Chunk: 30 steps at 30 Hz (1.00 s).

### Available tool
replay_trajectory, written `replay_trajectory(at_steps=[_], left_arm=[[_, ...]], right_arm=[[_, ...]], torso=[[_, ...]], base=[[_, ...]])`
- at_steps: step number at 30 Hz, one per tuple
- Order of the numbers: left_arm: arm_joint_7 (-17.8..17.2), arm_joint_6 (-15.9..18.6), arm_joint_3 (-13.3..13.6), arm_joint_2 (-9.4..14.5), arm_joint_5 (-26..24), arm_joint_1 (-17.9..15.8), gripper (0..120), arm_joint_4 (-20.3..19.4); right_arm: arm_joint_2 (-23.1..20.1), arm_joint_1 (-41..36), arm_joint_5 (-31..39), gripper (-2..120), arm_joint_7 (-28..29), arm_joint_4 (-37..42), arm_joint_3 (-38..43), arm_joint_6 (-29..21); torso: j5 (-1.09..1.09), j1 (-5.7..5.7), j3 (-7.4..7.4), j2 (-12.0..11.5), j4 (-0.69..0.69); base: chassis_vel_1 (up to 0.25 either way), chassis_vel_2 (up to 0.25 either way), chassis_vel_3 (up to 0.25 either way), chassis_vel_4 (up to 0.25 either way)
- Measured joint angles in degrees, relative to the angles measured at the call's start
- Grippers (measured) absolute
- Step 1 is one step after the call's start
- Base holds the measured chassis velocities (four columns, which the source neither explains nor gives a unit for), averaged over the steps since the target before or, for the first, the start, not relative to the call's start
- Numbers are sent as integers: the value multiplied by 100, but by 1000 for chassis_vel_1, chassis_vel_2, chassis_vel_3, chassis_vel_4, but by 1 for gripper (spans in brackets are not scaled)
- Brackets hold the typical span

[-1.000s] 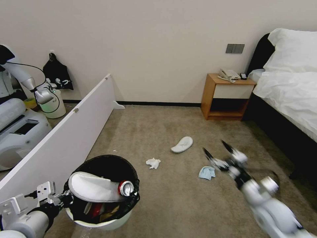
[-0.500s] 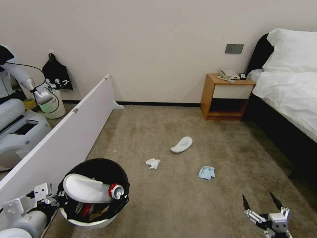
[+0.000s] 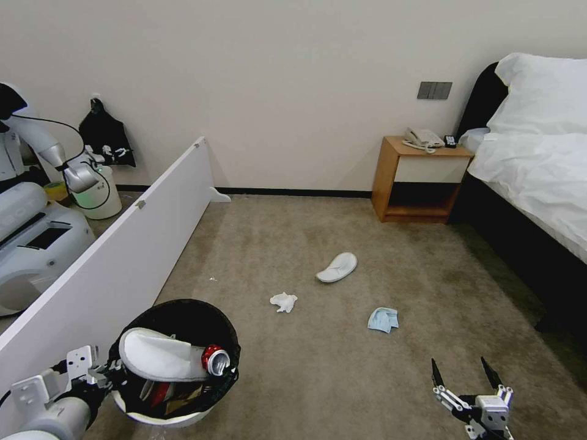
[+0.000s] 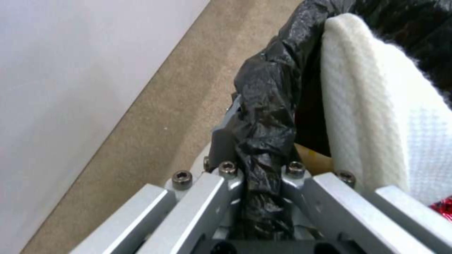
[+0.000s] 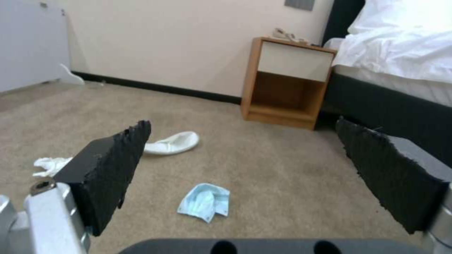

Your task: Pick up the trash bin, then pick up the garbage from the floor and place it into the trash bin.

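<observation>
No word, label, brand or number can be read anywhere: the grey wall plate [image 3: 435,90], the phone [image 3: 423,137] on the bedside table [image 3: 419,178] and the red can [image 3: 214,360] in the trash bin [image 3: 160,417] show no legible marks

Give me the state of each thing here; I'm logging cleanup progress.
trash bin: held at its rim, part-filled.
left gripper: shut on the bin's black liner.
right gripper: open, empty, above the carpet.
slipper in bin: lying across the top.
red can: in bin.
floor slipper: on carpet.
tissue: on carpet.
mask: on carpet.
</observation>
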Motion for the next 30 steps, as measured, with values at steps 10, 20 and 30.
replay_trajectory(at_steps=[10, 20, 30], left_arm=[[-18, 11, -10, -3, -59, -14, 2, -37], [-38, 24, 13, -12, -74, -30, 2, -85], [-56, 32, 30, -1, -107, -67, 2, -109]], right_arm=[[-37, 13, 38, 100, -73, -36, -19, 8], [-67, 5, 95, 100, -145, -36, -19, 16], [-69, -1, 110, 100, -192, -12, -17, 19]], torso=[[1, 0, 0, -1, 0], [0, 0, 0, -1, 0], [0, 0, 0, -1, 0]], base=[[-5, 5, 4, -5], [-56, 65, 54, -67], [-81, 81, 81, -76]])
